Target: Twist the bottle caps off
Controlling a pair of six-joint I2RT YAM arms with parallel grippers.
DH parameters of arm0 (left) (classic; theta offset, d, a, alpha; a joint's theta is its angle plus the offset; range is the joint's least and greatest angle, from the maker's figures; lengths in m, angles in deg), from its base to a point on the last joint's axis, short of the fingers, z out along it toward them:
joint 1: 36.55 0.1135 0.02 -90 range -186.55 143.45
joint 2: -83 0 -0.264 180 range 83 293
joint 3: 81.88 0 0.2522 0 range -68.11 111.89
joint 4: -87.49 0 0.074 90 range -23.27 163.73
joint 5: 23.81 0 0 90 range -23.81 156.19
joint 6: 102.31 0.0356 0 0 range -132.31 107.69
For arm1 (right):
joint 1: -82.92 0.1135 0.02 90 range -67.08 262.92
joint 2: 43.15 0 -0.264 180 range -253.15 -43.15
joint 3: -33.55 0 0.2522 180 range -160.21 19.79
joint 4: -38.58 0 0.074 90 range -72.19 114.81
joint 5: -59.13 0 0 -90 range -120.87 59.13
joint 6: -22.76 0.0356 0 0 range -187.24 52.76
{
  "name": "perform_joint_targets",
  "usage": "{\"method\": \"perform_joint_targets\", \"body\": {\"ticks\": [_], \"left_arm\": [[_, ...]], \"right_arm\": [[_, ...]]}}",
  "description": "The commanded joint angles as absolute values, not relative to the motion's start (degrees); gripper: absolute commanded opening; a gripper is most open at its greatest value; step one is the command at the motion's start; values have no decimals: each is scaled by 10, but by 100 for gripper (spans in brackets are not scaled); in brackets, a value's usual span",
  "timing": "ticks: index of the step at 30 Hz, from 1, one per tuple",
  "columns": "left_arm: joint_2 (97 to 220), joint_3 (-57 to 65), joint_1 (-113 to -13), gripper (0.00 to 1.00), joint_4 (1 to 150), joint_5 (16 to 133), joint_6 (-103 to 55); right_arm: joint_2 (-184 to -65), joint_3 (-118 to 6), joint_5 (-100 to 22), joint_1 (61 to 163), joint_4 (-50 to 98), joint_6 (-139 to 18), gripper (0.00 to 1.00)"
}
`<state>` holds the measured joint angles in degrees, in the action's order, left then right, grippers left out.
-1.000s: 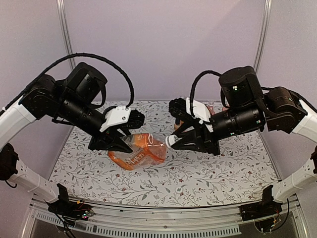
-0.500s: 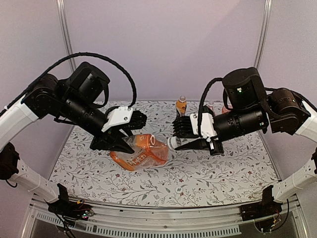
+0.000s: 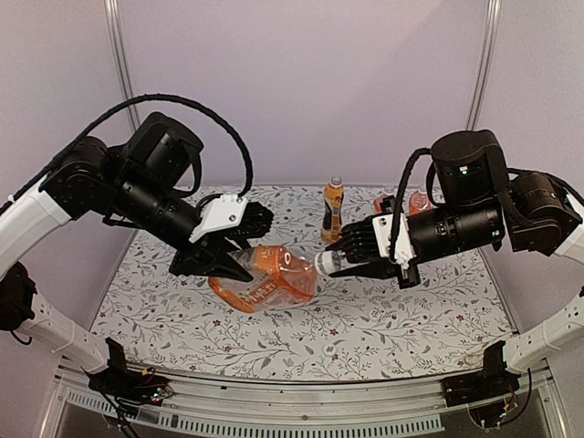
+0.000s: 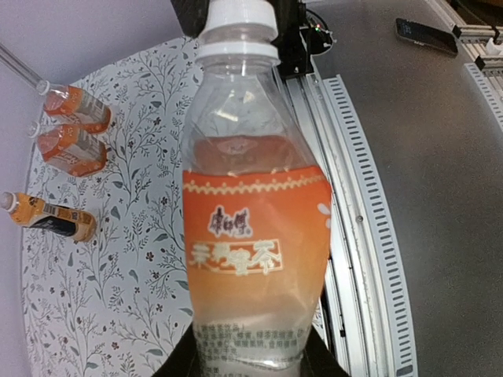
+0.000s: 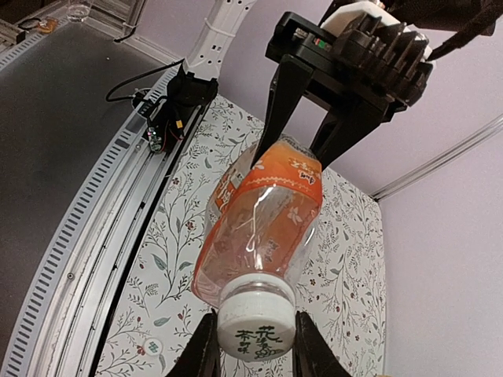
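The squat bottle [image 4: 255, 236] held in mid-air wears an orange label with a pale scalloped line along its upper edge. A small white script logo sits above a row of larger white Chinese characters, and neither is sharp enough to read with certainty. Fine grey print runs across the clear plastic below the label but is too small to make out. The bottle lies nearly level above the flower-patterned tablecloth [image 3: 365, 319], with its base to the left and its neck to the right. Its white ribbed bottle cap [image 5: 257, 323] carries dark characters on its flat top, which are also illegible.

The left gripper [image 3: 222, 265] is clamped on the base end of this bottle, one dark finger on each side. At the neck, the right gripper [image 3: 339, 265] is closed narrowly on the cap. In the right wrist view its two fingers [image 5: 206, 347] press against the cap's ribbed sides, and the cap sits on the neck.

Further back on the cloth, between the two grippers in the top view, the taller bottle [image 3: 333, 212] stands upright with a dark label and its cap on. To its right, partly hidden behind the right arm, are two more squat bottles [image 3: 420, 200] side by side. Their labels are orange, and their writing cannot be read.
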<state>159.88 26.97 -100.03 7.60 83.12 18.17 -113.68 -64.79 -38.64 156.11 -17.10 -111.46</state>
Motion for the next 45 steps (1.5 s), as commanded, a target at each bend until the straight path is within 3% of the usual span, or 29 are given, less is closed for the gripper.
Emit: {"method": "perform_joint_targets", "body": {"ticks": [1, 5, 11, 19, 24, 26, 31, 35, 37, 41, 45], "left_arm": [[1585, 273, -1001, 11, 30, 835, 193], [1583, 275, -1001, 11, 25, 826, 199], [1569, 265, -1000, 10, 12, 820, 202], [1570, 264, -999, 9, 22, 813, 202], [1573, 276, -999, 9, 35, 811, 191], [1575, 279, -999, 9, 38, 810, 189], [1571, 274, -999, 9, 47, 786, 189], [1569, 265, -998, 9, 61, 760, 186], [1567, 261, -998, 9, 78, 739, 182], [1563, 247, -998, 10, 125, 657, 177], [1560, 231, -999, 9, 168, 587, 186]], "right_arm": [[-1120, -638, -347, 1562, -244, -1126, 0], [-1129, -643, -336, 1562, -255, -1135, 0], [-1143, -691, -204, 1563, -334, -1163, 0], [-1137, -695, -360, 1563, -273, -1164, 0], [-1171, -680, -390, 1565, -234, -1145, 1], [-1179, -680, -384, 1566, -221, -1140, 9], [-1165, -660, -373, 1566, -176, -1110, 65], [-1136, -631, -359, 1566, -131, -1049, 82], [-1118, -611, -345, 1566, -98, -1009, 98], [-1116, -622, -264, 1558, -67, -816, 99], [-1171, -721, -241, 1515, -161, -474, 99]]}}
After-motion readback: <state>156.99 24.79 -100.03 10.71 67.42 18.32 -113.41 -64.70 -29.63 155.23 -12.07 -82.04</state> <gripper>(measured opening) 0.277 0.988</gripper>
